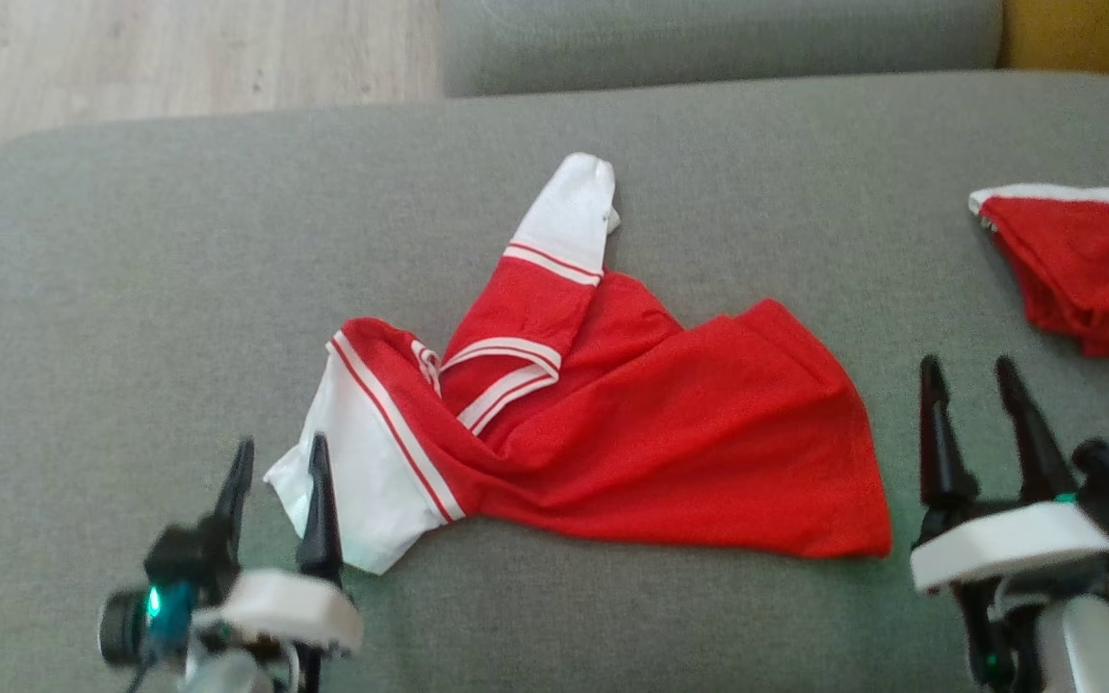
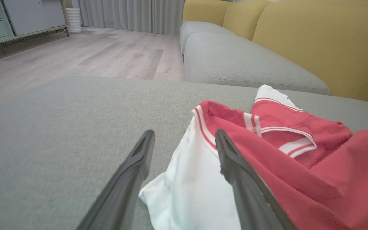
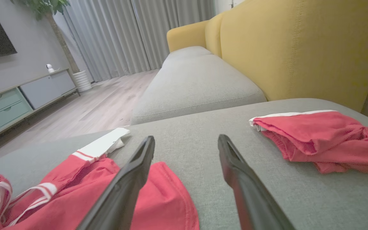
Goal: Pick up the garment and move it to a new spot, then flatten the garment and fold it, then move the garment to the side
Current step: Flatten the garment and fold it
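The garment (image 1: 612, 423) is a red shirt with white striped sleeves, lying crumpled in the middle of the grey cushion (image 1: 131, 289). Its near white sleeve (image 2: 190, 188) lies under and between the fingers of my left gripper (image 1: 277, 460), which stands open just above it with nothing held. The other white cuff (image 1: 574, 207) points toward the back. My right gripper (image 1: 968, 377) stands open above bare cushion, right of the shirt's red hem (image 3: 168, 198). In the right wrist view, the right gripper (image 3: 185, 140) has nothing between its fingers.
A second red garment with a white band (image 1: 1084, 269) lies bunched at the cushion's right edge. A yellow sofa back (image 3: 299, 48) rises behind. Another grey seat cushion (image 2: 244, 64) lies beyond, with wooden floor (image 2: 91, 54) to the left.
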